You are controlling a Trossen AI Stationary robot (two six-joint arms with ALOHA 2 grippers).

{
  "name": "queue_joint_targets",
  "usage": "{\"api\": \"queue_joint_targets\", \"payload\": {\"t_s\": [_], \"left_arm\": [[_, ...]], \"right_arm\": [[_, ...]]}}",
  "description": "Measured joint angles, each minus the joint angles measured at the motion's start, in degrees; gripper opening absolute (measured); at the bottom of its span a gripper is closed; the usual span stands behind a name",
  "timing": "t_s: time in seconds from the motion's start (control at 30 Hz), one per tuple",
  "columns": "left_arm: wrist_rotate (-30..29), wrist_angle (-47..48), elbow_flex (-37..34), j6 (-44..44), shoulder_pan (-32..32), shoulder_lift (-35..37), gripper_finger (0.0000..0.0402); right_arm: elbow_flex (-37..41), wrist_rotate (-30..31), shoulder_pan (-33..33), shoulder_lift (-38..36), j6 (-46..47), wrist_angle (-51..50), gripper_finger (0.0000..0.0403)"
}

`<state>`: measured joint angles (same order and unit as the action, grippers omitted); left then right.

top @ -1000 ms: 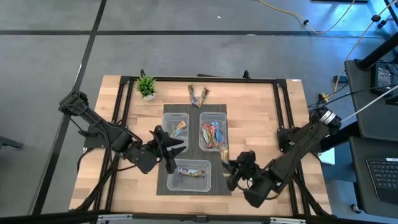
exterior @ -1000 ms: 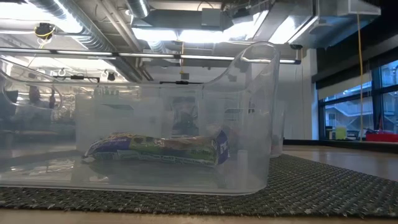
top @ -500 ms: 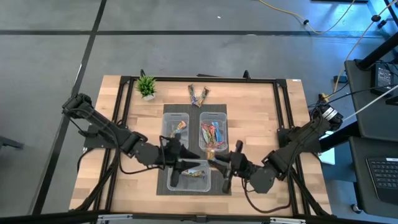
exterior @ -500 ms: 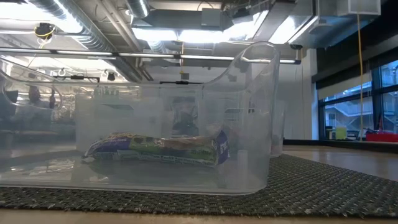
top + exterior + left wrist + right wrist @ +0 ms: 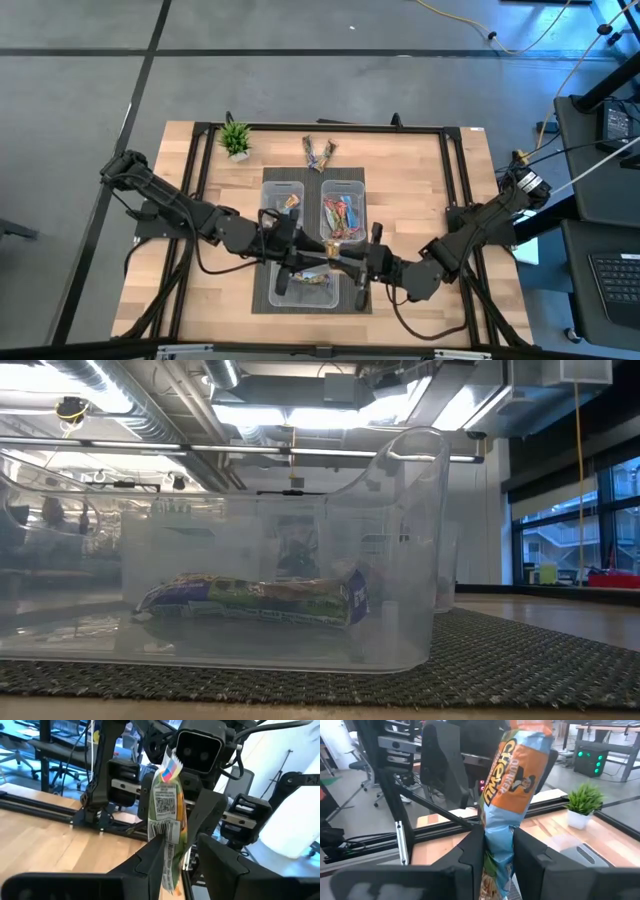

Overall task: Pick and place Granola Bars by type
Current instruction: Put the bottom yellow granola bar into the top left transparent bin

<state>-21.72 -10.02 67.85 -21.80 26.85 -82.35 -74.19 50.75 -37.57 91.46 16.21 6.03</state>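
So this looks like a hand-over happening right above the near bin, the clear one closest to the front table edge. A Chewy bar with a blue, orange and green wrapper is pinched in the right gripper, whose fingers are closed in tight on the lower part of the wrapper. The left gripper is nosed up to it from the other side of that bin. Its fingers are part open around a wrapper end, with the barcode side facing its camera. It's most likely the same bar, held only by the right gripper so far, though that can't be fully confirmed from above.

One green-and-purple bar is lying flat inside the near bin, and the wrapper doesn't look like a match, but the one in the far left bin does, so that bin is probably the target.

Tips for doing it well:
- Only one grip should be let go, and only once the other is seen to be firm. The wrapper is slick and crinkly, so a pinch on the seal alone can slip.
- No pulling while both are clamped, or the wrapper gets torn.
- The bar should be lowered inside the far left bin's walls before release, not dropped from height, since the rim is tall and a bounce out is possible.
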Motion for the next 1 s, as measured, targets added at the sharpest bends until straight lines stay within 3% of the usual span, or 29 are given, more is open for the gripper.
{"api": "queue_joint_targets", "payload": {"t_s": [1.0], "left_arm": [[1.9, -0.1, 0.0, 4.2, -2.2, 0.1, 0.0111]], "right_arm": [[0.0, -2.5, 2.0, 0.0, -1.5, 1.5, 0.0092]]}}
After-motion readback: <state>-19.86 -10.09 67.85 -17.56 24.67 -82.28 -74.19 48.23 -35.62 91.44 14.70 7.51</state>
